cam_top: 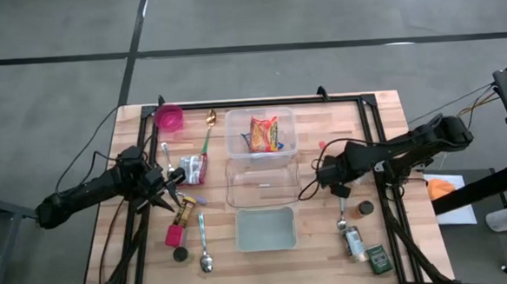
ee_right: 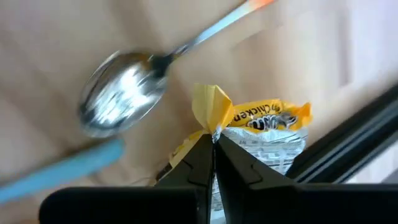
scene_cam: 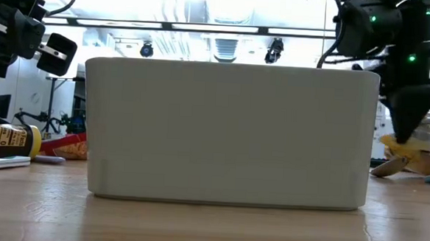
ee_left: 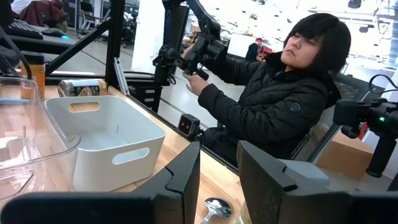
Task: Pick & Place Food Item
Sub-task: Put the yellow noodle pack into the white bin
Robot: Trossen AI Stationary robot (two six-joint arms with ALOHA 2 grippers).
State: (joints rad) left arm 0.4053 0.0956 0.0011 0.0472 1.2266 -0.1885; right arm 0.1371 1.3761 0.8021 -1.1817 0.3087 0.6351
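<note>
The yellow packet (cam_top: 353,242) is held in the right gripper, under the right arm and to the right of the clear tubs; in the right wrist view its crimped yellow end (ee_right: 211,106) points back toward the gripper and its printed silver face lies beyond. The right gripper (cam_top: 338,190) hangs at that end with its fingers closed on the packet; in the wrist view the tips line up with the crimped corner, and from above the gripper hides the packet. A spoon (cam_top: 342,218) lies beside the packet, a dark round cap (cam_top: 365,208) farther to the right, and a green tin (cam_top: 380,259) near the front edge, with bare wood toward the white bin (cam_top: 238,231) at the centre front. Behind the bin stand an empty clear tub (cam_top: 230,187) and a clear tub (cam_top: 230,134) holding a noodle packet (cam_top: 264,133). The left gripper (cam_top: 165,197) hovers over the left side by a small bottle (cam_top: 183,213), fingers a narrow gap apart and empty. A person (ee_left: 280,106) sits beyond the table
</note>
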